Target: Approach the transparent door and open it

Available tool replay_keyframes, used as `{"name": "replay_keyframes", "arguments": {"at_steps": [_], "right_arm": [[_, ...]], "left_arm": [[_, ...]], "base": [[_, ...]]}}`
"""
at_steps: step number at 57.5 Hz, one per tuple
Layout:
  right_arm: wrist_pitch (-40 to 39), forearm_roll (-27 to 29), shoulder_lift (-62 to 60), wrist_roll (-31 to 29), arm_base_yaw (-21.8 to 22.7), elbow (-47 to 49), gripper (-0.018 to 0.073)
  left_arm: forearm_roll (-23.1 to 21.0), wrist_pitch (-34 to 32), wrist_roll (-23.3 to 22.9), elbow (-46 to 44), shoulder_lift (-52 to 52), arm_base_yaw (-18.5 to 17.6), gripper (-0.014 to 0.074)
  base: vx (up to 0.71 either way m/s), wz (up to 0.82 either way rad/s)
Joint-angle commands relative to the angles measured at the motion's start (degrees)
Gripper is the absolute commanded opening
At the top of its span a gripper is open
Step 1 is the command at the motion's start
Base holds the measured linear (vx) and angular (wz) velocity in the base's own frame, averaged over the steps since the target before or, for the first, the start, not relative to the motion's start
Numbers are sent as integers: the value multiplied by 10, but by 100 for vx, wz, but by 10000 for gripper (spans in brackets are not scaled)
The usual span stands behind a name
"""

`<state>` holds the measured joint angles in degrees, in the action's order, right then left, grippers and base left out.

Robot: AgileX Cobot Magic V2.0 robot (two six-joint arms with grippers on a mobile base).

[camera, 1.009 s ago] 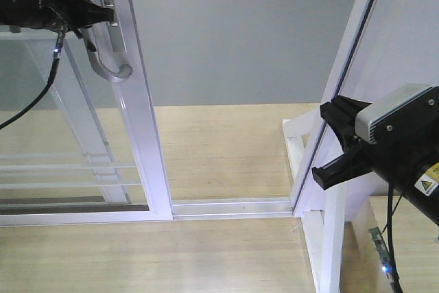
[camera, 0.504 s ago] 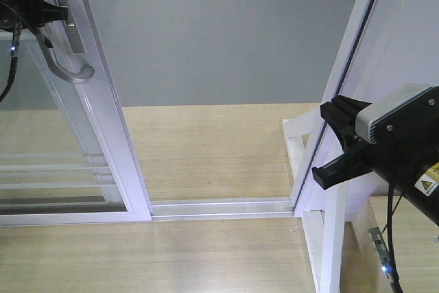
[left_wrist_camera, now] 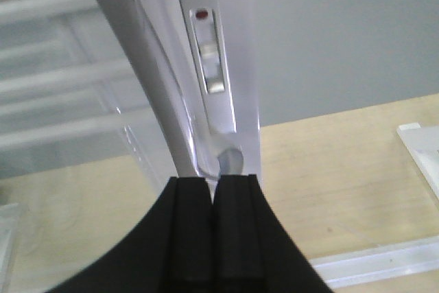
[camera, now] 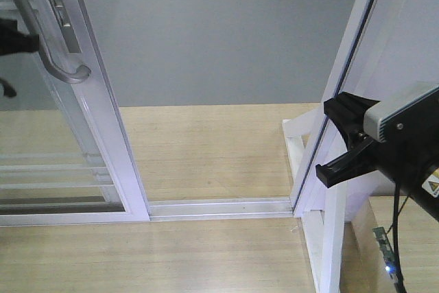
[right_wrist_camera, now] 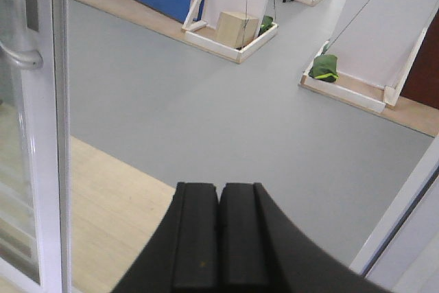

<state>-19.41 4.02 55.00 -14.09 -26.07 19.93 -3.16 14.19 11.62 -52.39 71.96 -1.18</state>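
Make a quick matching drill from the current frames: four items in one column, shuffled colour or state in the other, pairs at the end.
Items
1. transparent door
2. pull handle
3. left pincer
4. floor track

States
A. curved grey metal, hooked at its lower end
B. slid aside, doorway gap open beside it
C. black fingers pressed together, just in front of the handle
D. white rail lying across the wooden floor

Pairs: 1-B, 2-A, 3-C, 4-D
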Motion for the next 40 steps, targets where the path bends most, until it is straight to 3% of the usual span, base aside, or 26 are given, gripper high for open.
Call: {"name": "replay_keyframes", "arguments": {"at_steps": [1, 12, 21, 29, 36, 40], "right_arm": [[-44, -2, -35, 8, 3, 16, -6], [80, -2, -138, 21, 3, 16, -6], [210, -3, -219, 16, 3, 16, -5], [266, -2, -286, 19, 3, 16, -5], [303, -2, -335, 19, 3, 14, -5], [301, -7, -348, 18, 3, 14, -5]], "left_arm": [[-9, -42, -1, 47, -80, -1, 3], [-55, -38, 2, 172, -234, -1, 3], [-89, -10, 45, 253, -358, -1, 3], [-164, 54, 90, 306, -455, -1, 3], [-236, 57, 148, 311, -523, -1, 3], [-259, 74, 156, 311, -544, -1, 3]], "base": [[0, 0], [0, 0], [0, 0], [0, 0], [0, 0], [0, 0]]}}
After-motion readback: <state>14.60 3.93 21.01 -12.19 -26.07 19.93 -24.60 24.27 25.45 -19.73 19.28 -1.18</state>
